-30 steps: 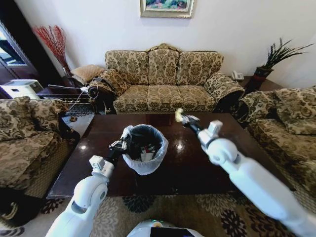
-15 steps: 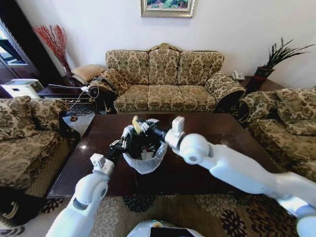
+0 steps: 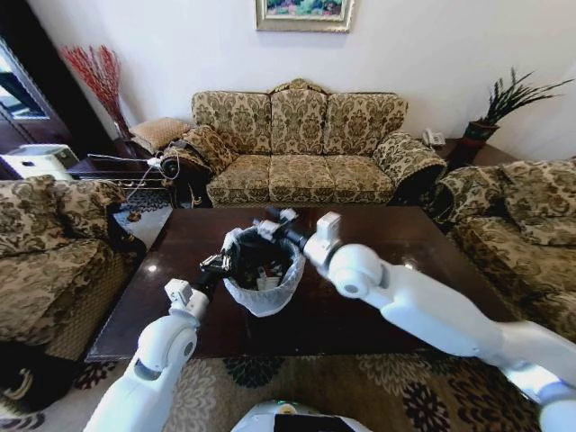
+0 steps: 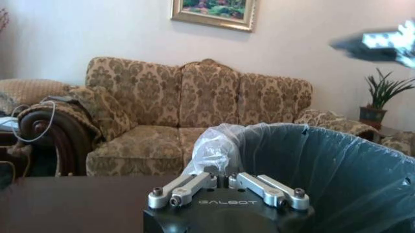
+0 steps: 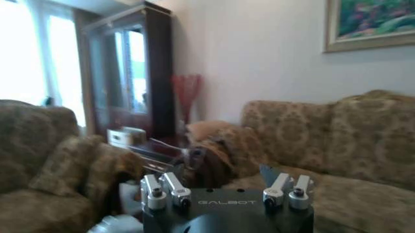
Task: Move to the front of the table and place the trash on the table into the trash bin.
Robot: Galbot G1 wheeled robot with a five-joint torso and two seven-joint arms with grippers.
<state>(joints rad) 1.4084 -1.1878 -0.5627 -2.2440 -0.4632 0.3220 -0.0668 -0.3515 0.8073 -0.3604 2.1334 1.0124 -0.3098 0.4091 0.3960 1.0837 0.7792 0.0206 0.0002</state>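
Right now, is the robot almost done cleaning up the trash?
Nearly. Trash already lies inside the trash bin. The left gripper pinches its bag rim, while the right gripper hangs open and empty above it. The visible table top shows no more litter.

Patterned sofa (image 3: pixel 297 144), framed painting (image 3: pixel 304 13), perhaps twigs (image 3: pixel 94 76).

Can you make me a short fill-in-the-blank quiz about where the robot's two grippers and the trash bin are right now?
1. The trash bin stands on the ____.
2. The left gripper is shut on the bin's white plastic ____.
3. The right gripper hangs over the bin with its fingers ____.
4. Behind the table stands a patterned ____.

Missing words: table; bag; open; sofa
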